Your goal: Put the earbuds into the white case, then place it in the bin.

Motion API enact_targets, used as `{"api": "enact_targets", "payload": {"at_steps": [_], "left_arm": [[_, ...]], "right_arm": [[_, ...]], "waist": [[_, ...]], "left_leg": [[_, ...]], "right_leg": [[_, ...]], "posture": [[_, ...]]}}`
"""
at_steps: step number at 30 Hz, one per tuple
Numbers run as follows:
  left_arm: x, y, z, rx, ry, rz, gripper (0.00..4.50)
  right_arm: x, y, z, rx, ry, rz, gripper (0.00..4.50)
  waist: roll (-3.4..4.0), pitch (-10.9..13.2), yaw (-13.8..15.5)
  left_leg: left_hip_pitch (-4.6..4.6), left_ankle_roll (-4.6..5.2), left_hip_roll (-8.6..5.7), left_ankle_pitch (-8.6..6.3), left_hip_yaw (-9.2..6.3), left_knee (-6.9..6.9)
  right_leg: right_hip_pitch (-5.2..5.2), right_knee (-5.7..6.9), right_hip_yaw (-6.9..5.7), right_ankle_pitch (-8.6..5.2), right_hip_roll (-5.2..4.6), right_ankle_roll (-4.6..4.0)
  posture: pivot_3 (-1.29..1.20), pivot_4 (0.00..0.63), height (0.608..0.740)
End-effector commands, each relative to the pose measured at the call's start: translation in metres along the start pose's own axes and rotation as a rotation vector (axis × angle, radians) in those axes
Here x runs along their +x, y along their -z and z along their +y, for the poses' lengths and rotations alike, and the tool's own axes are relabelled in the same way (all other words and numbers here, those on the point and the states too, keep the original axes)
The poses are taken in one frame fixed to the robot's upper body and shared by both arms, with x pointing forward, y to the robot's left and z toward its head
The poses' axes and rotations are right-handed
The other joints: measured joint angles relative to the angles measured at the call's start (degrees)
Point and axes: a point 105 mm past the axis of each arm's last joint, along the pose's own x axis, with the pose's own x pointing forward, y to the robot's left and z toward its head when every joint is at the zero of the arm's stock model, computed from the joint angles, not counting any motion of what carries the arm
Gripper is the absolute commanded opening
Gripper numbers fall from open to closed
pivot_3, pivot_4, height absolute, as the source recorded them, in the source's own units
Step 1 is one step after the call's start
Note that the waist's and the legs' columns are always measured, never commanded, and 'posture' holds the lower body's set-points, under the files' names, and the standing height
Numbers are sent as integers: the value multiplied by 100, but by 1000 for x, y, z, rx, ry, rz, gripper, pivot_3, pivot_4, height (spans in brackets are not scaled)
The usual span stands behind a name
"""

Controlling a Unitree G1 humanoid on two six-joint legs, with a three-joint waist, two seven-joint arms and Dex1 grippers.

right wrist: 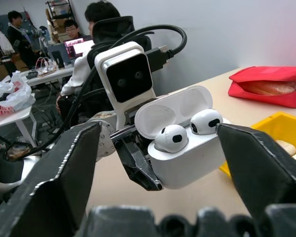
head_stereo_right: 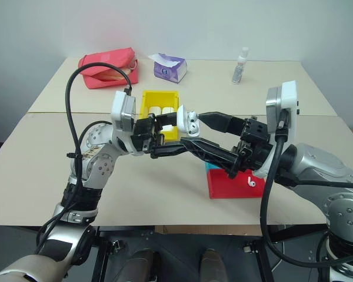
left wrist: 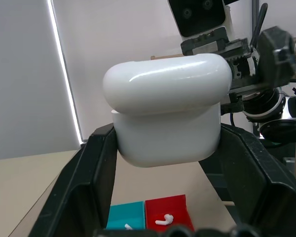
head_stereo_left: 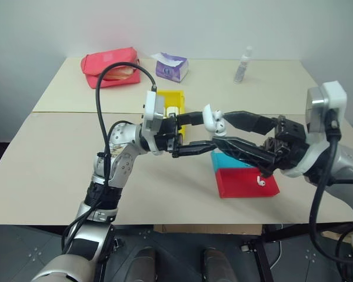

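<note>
My left gripper [head_stereo_left: 207,130] is shut on the white case [head_stereo_left: 213,119], holding it in the air above the table. The case's lid is flipped open, and two earbuds [right wrist: 171,138] sit side by side in their sockets. My right gripper [head_stereo_left: 222,129] is open, with one finger on each side of the case [right wrist: 187,158] and nothing held. The yellow bin [head_stereo_left: 170,97] stands on the table just behind my left hand, with white cases inside it. One loose earbud [head_stereo_left: 260,181] lies on the red half of the tray [head_stereo_left: 241,187].
The blue-and-red tray lies on the table below my right gripper. A red pouch [head_stereo_left: 109,67], a purple tissue box [head_stereo_left: 172,66] and a small clear bottle [head_stereo_left: 243,64] stand along the far side of the table. People sit at desks in the background [right wrist: 84,44].
</note>
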Motion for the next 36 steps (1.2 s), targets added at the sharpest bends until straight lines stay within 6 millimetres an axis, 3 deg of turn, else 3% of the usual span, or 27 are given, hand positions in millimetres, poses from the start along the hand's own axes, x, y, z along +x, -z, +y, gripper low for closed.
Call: {"api": "enact_targets", "payload": {"at_steps": [1,5,8,14,18,26,31,36], "left_arm": [[1,-14,1,71,1,-27,2813],[-4,-4,0,48,-11,11,2813],[-5,6,0,21,-41,34,2813],[2,18,2,-5,-66,65,2813],[8,28,2,-9,-76,103,2813],[13,30,3,7,-80,112,2813],[8,23,8,43,-131,89,2813],[-2,9,11,74,-222,41,2813]], "right_arm": [[-5,-9,6,-18,-19,-26,4213],[-10,-14,8,-30,-35,-31,4213],[-13,-25,9,-76,-70,-46,3643],[-5,-32,1,-145,-77,26,1538],[15,-30,-7,-219,-84,155,142],[36,-13,-16,-286,-102,400,39],[22,-6,-31,-295,-37,482,39],[5,-14,-47,-304,92,436,39]], "waist": [[0,0,3],[0,0,6],[0,0,3],[0,0,9],[0,0,-20],[0,0,-24],[0,0,22],[-1,0,41]], "left_leg": [[0,0,0,0,0,0],[-1,0,0,0,0,0],[1,1,0,0,0,0],[0,1,0,-1,1,1],[1,2,0,-1,5,0],[-19,4,1,-2,1,1],[-45,3,0,-2,3,10],[-49,3,1,-2,8,10]], "right_leg": [[0,0,0,0,0,0],[0,-1,0,0,0,0],[0,0,1,0,0,0],[1,-1,0,0,0,0],[-3,0,1,0,0,0],[-18,1,0,0,0,0],[-40,4,-2,1,0,1],[-48,7,3,1,-1,1]], "posture": [[0,150,740],[0,150,740],[0,150,740],[0,150,740],[0,150,740],[0,150,740],[0,150,740],[0,150,740]]}}
